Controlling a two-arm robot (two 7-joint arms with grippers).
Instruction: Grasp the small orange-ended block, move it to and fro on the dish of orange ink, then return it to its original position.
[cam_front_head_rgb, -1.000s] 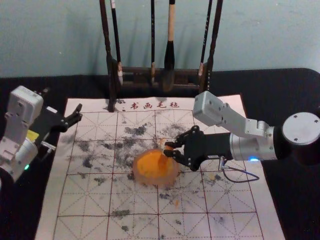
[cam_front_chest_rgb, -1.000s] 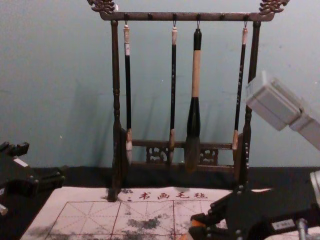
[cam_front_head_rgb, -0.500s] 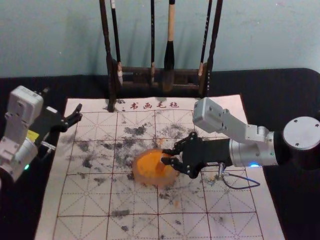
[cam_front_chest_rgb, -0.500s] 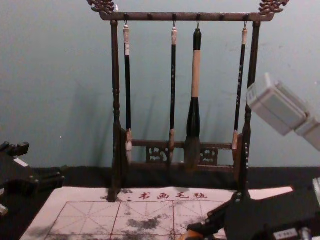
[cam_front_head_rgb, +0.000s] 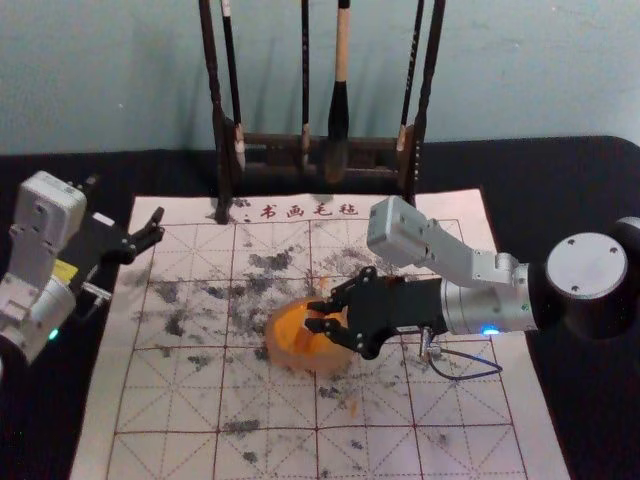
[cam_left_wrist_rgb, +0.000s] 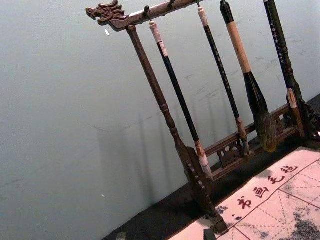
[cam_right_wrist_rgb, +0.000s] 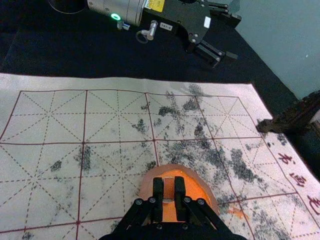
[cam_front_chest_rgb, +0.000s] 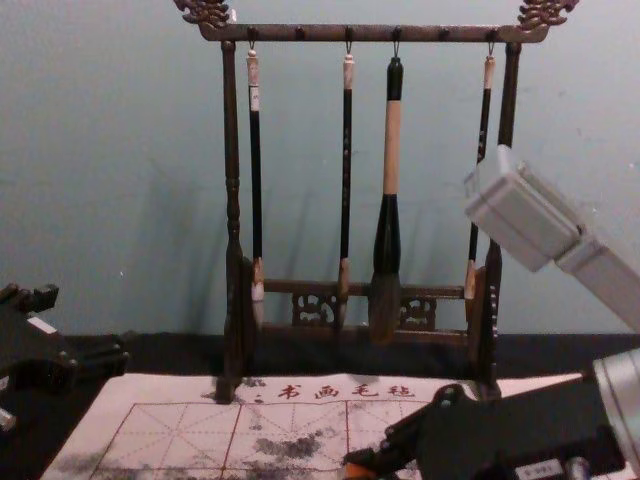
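A white mat (cam_front_head_rgb: 200, 405) printed with a red grid lies on a black-covered table (cam_front_head_rgb: 560, 185), dark smudges scattered over its squares and red characters along its far edge. Near the middle of the mat sits a shallow, round, pinkish dish (cam_front_head_rgb: 300, 363) with bright orange ink (cam_front_head_rgb: 288, 327) inside.

The robot's right gripper (cam_front_head_rgb: 311, 316) reaches in from the right side of the table, its fingertips over the dish. Its two black fingers are closed on the small orange-ended block (cam_right_wrist_rgb: 168, 189), one on each side. The block is above the dish, within its rim as seen from the right wrist. Its lower end seems to meet the ink, though the fingers and the matching orange make that contact hard to be sure of.

The left gripper (cam_front_head_rgb: 126, 198) is parked beside the mat's far left corner, its fingers spread wide with nothing between them.

Beyond the mat stands a dark carved wooden rack (cam_front_chest_rgb: 380, 34), where four brushes hang tips downward: three slim ones and a thick brush (cam_front_chest_rgb: 391, 150) with a pale band on its handle. Behind the rack is a plain blue-grey wall (cam_front_chest_rgb: 130, 150).
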